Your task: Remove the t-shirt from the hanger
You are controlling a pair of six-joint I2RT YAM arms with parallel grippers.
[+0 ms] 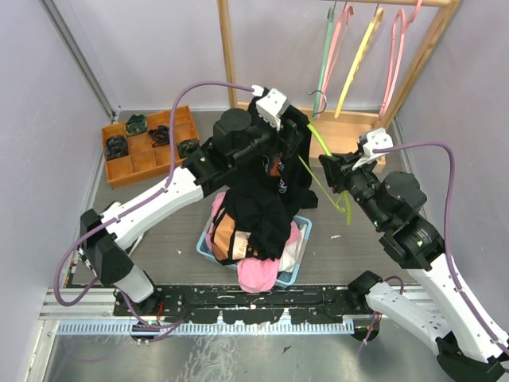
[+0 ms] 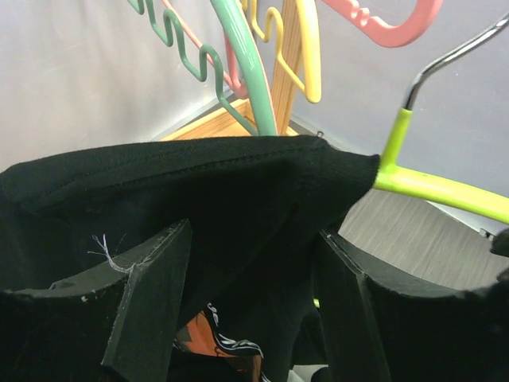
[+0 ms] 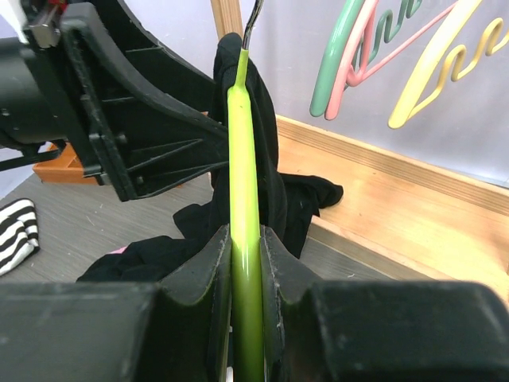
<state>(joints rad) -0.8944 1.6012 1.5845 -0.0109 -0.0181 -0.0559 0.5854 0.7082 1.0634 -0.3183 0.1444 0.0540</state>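
Note:
A black t-shirt [image 1: 262, 203] with an orange print hangs from a lime-green hanger [image 1: 322, 187] over the basket. In the left wrist view the t-shirt's [image 2: 199, 183] shoulder still covers one hanger arm, and the other hanger [image 2: 433, 187] arm sticks out bare to the right. My left gripper [image 1: 296, 131] is up at that shoulder, open, its fingers [image 2: 155, 294] wide apart with loose cloth hanging between them, unpinched. My right gripper [image 3: 246, 255] is shut on the hanger's [image 3: 242, 159] green bar, with the t-shirt [image 3: 270, 159] draped just beyond it.
A blue basket [image 1: 298, 267] of mixed clothes, with a pink garment [image 1: 258, 274] on top, sits under the shirt. An orange compartment tray [image 1: 139, 163] is at the left. A wooden rack [image 1: 227, 48] with several coloured hangers [image 1: 358, 48] stands at the back.

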